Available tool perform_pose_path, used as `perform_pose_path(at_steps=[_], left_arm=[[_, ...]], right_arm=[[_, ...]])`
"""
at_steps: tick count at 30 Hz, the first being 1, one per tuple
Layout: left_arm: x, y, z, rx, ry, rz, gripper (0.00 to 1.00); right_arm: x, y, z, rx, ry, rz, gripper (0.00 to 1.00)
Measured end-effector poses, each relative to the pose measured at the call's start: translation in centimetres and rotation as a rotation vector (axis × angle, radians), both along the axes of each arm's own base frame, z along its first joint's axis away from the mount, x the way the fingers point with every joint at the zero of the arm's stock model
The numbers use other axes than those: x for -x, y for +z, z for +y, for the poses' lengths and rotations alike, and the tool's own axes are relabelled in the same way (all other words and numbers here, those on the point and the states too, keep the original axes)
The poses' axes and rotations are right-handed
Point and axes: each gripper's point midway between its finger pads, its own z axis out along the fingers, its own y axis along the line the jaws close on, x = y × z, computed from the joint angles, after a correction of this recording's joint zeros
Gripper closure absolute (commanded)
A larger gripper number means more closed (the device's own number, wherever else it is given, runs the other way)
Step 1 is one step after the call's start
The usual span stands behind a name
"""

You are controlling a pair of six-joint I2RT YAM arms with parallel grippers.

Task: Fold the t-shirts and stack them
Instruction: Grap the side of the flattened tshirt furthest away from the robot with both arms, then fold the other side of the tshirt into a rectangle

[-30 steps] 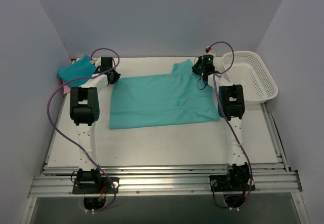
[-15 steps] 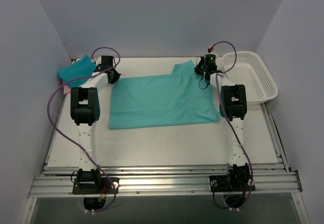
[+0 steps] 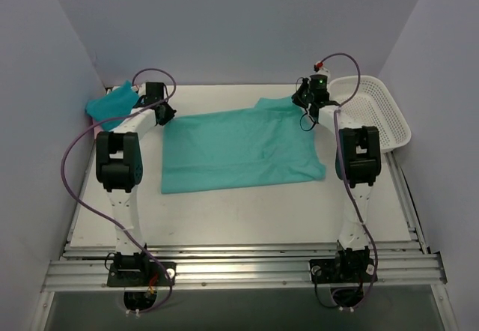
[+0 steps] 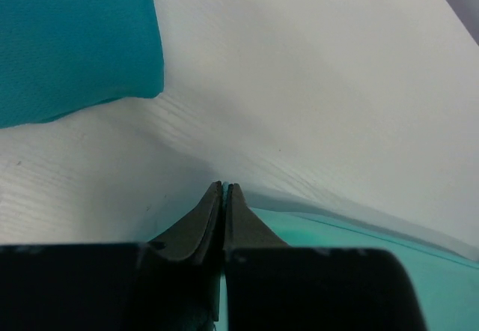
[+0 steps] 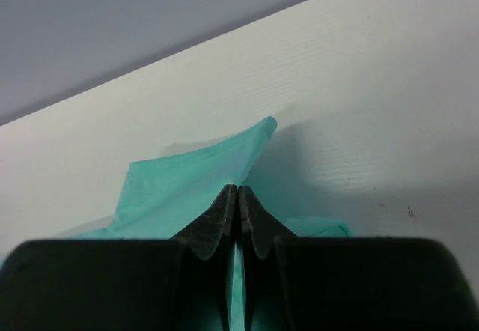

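A teal t-shirt (image 3: 239, 150) lies spread flat across the middle of the table. My left gripper (image 3: 166, 114) is at its far left corner, shut, with a thin sliver of teal cloth pinched between the fingertips (image 4: 224, 189); more of that shirt (image 4: 344, 237) shows below right. My right gripper (image 3: 304, 100) is at the shirt's far right corner, shut on a raised fold of the cloth (image 5: 194, 177) at the tips (image 5: 238, 190). A second, bluer t-shirt (image 3: 112, 100) sits folded at the far left, and fills the upper left of the left wrist view (image 4: 75, 39).
A white mesh basket (image 3: 378, 117) stands at the far right, just beyond the right gripper. Grey walls close in the table on the back and both sides. Purple cables loop from both arms.
The left gripper has closed on the shirt's far left corner. The right gripper has moved right and farther back with its corner, stretching the shirt's far edge. Both elbows swung outward.
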Motion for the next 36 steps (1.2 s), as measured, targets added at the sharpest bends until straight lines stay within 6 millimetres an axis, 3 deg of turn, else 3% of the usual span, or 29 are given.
perform_pose_path(at_steps=[7, 10, 23, 30, 36], left_arm=[[2.3, 4.3, -0.2, -0.014, -0.011, -0.059, 0.98], [3.8, 5.3, -0.3, -0.018, -0.014, -0.070, 0.98], [12.7, 4.8, 0.4, -0.047, -0.009, -0.032, 0.98], [15.5, 3.9, -0.1, -0.064, -0.022, -0.019, 0.98], [16.9, 2.5, -0.3, -0.097, 0.002, 0.013, 0.98]], right_arm=[[3.4, 1.2, 0.3, 0.016, 0.009, 0.011, 1.00], [5.2, 1.3, 0.2, 0.027, 0.006, 0.024, 1.00], [14.6, 4.3, 0.6, 0.076, 0.007, 0.004, 1.00], [18.3, 1.7, -0.4, 0.105, -0.031, 0.056, 1.00], [21.3, -2.6, -1.5, 0.114, -0.083, 0.145, 1.00]])
